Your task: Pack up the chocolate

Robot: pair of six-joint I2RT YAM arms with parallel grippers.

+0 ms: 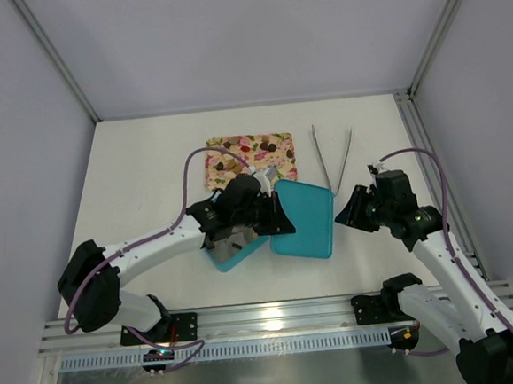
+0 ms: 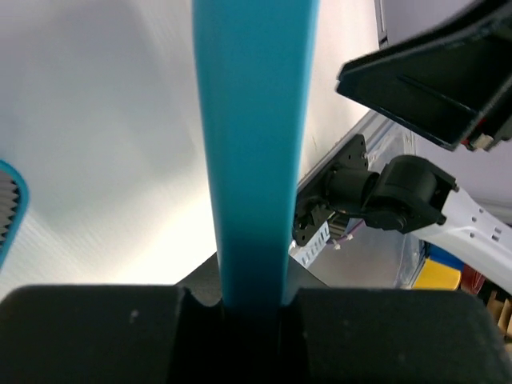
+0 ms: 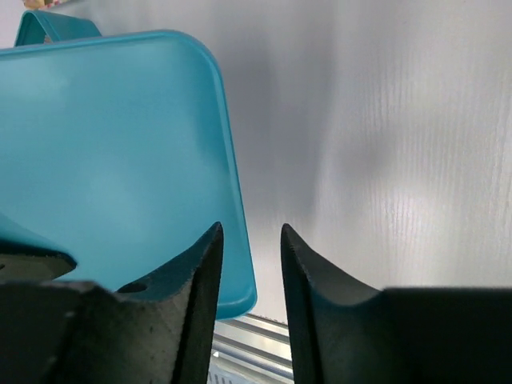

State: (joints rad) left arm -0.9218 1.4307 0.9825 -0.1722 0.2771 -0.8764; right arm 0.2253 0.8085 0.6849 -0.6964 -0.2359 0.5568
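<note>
**Chocolate: on the flowered tray, lid held over the table**

Chocolate (image 1: pixel 269 144): small dark brown and reddish lumps on a rectangular tray with a printed flower pattern (image 1: pixel 222 167), at the middle of the white table (image 1: pixel 149 183). At this size, single pieces are hard to tell from the print.

Flat teal plastic lid with rounded corners (image 1: pixel 303 219): just in front of the tray, to its right.

Teal plastic box (image 1: pixel 231 258): left of the lid and mostly hidden under the left arm. Its contents cannot be made out.

Left gripper (image 1: pixel 273 212): clamped on the lid's left edge. In the left wrist view the teal edge (image 2: pixel 254 160) runs up from between the closed fingers (image 2: pixel 96 336).

Right gripper (image 3: pixel 248 256): fingers apart and holding nothing, at the lid's right edge. Whether they touch it cannot be told.

Pair of long metal tongs (image 1: pixel 334 155): lying on the table right of the tray, well apart from both grippers.
</note>
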